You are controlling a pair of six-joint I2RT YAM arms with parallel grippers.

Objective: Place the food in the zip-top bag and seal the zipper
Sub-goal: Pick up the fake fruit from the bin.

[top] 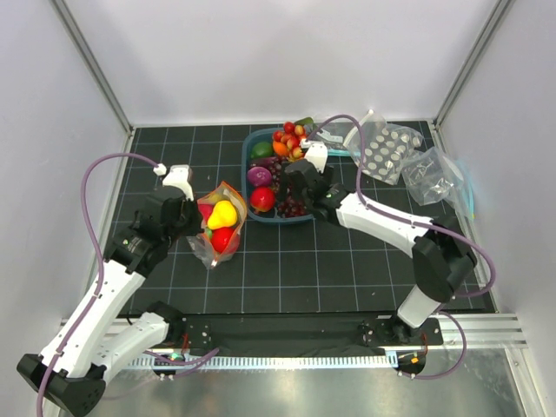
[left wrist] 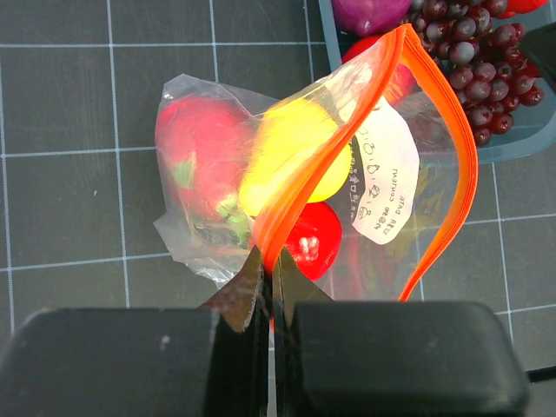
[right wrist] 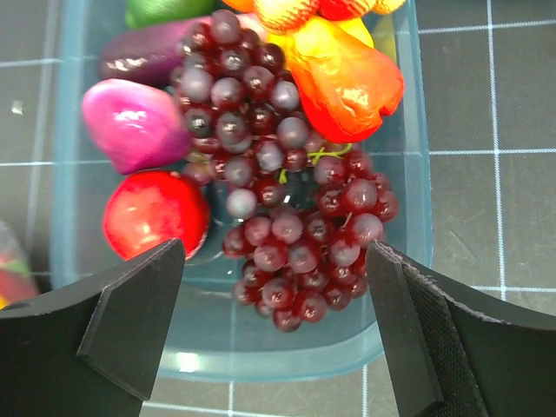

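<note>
From above, the zip-top bag [top: 219, 228] lies left of the worktop's [top: 347, 261] middle, just beside the left wall of a blue tray [top: 252, 137] that sits toward the far edge. The left gripper [top: 195, 222] is at the bag's left side. The right gripper [top: 291, 187] hangs over the tray's near half, above the grapes [top: 291, 207]. Two other clear pouches [top: 387, 149] lie near the far right corner.

Seen from the left wrist, the jaws are pinched tight on the near end of the orange-red zipper [left wrist: 443, 130], and the bag's mouth gapes in a wide loop. Through the plastic I can see a yellow fruit [left wrist: 291, 152], a small red fruit [left wrist: 314, 239] and a pink-red fruit [left wrist: 195, 148] with green on it, next to a white label [left wrist: 382, 174].

From the right wrist, the fingers [right wrist: 139, 304] stand wide apart with nothing gripped, flanking the grape bunch below. A round red fruit [right wrist: 155, 213] lies left of the grapes, and a magenta fruit [right wrist: 135, 122] lies beyond that.
</note>
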